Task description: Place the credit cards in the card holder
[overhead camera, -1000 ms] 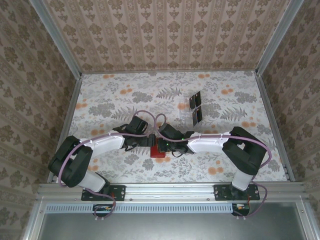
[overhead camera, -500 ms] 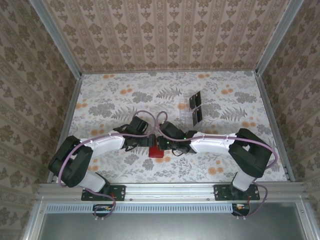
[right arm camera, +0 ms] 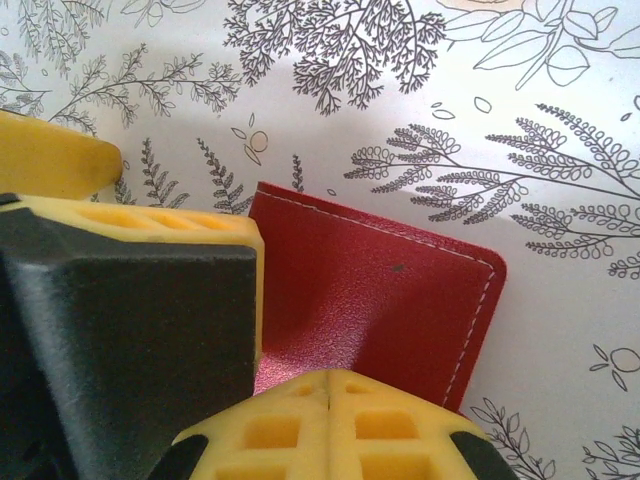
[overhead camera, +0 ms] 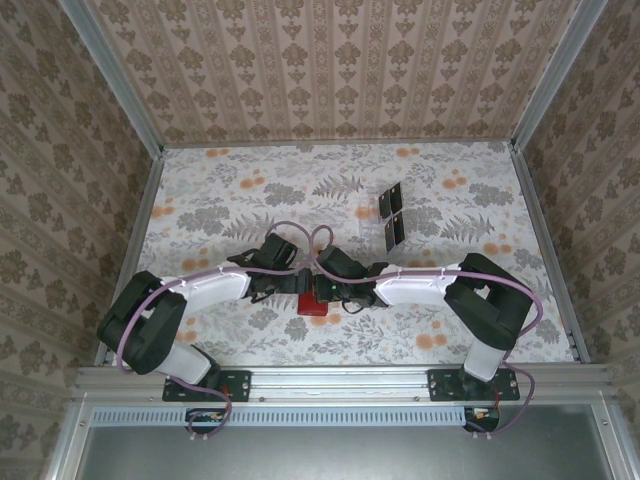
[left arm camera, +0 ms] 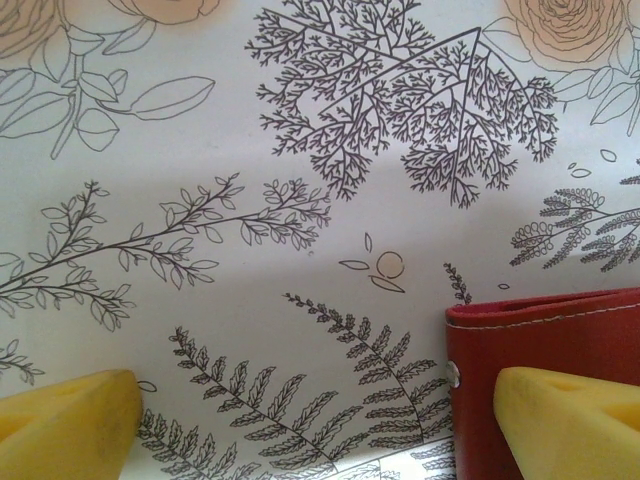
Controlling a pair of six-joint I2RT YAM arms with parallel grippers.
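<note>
Your two arms reach inward and meet over the middle of a floral-patterned surface (overhead camera: 220, 200). Your left tool (left arm camera: 318, 425) is spread wide and holds nothing. The red card holder (right arm camera: 385, 290) lies on the surface directly under one of its yellow fingertips (left arm camera: 565, 410), while the other fingertip sits over bare surface across the gap. Your right tool (right arm camera: 330, 400) is pressed fully closed, its two yellow pads meeting in a seam just above the near edge of the card holder (whether the pads touch the red cover cannot be told). In the right wrist view, a bulky black and yellow finger of the left tool sits just beside your right tool and covers one end of the card holder. Pale stitching runs along the card holder's free edges and rounded corner. The dark credit cards (overhead camera: 392, 216) sit well apart from both tools, beyond the right tool towards the back wall, and closer to the right tool than to the left.
</note>
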